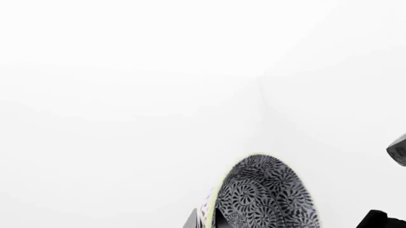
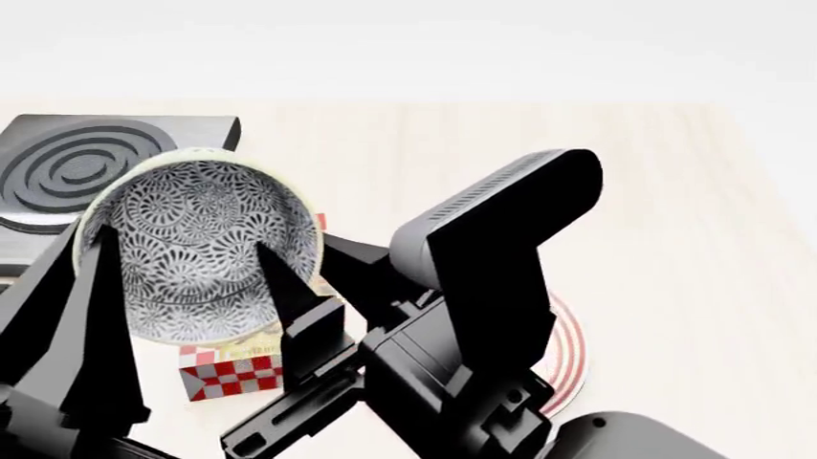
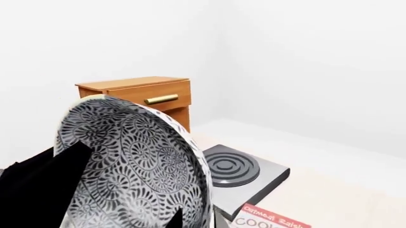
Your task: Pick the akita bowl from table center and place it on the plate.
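Observation:
The akita bowl [image 2: 191,244], white with a dense grey-black pattern, is held up off the table, tilted with its opening toward the head camera. My left gripper [image 1: 207,217] is shut on its rim, one finger inside and one outside; in the head view it sits at the bowl's left edge [image 2: 79,263]. My right gripper [image 3: 195,217] straddles the opposite rim of the bowl [image 3: 133,161]. Its inner finger [image 2: 283,282] stands a little off the wall. The plate [image 2: 571,349], white with red rings, lies on the table at the right, mostly hidden behind my right arm.
A black stove plate [image 2: 77,177] sits at the table's back left. A red-checked cookie box [image 2: 236,368] lies under the bowl, near the stove [image 3: 231,166]. A wooden drawer cabinet [image 3: 142,92] stands beyond the pale wooden table [image 2: 664,210].

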Controlling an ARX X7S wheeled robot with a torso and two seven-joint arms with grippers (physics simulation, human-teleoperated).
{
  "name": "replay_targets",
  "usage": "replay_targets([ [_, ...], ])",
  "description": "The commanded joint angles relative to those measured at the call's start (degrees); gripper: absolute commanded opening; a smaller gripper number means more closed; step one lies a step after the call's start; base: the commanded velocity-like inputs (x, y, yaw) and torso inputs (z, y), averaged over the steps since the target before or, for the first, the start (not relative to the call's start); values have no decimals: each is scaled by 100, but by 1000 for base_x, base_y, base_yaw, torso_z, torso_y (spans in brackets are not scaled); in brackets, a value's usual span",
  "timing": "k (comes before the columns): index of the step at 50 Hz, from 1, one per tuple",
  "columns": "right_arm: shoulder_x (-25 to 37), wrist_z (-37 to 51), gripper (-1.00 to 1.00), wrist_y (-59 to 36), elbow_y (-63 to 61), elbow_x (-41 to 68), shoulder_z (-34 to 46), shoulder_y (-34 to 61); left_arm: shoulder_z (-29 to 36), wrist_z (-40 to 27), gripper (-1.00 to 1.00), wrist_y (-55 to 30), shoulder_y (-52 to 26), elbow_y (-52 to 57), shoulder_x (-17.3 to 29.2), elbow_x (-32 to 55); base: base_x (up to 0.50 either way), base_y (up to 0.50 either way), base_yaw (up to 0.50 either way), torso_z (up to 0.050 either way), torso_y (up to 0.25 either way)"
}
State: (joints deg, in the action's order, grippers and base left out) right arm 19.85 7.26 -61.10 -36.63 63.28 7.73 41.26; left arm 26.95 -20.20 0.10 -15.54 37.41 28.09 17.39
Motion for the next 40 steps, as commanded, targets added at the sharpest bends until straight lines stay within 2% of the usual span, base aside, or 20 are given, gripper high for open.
replay_targets([
  [1, 59, -12, -100, 124, 75, -294, 62, -119, -59, -78, -100, 40, -20, 175, 4, -104, 0, 0, 0, 0, 0],
  [18, 68, -11, -100, 241, 46, -246, 47, -141, 21, -132, -100, -42, -20, -63, -5, -334, 0, 0, 0, 0, 0],
  [19, 71, -8, -100, 244, 45, -248, 51, -140, 6, -140, 100, -66, -22, -40, -4, -290, 0, 0, 0, 0, 0],
  [40, 95, 64, -100, 423, -40, -245, -18, -249, 105, -158, 100, -171, -37, -77, 6, -394, 0, 0, 0, 0, 0],
])
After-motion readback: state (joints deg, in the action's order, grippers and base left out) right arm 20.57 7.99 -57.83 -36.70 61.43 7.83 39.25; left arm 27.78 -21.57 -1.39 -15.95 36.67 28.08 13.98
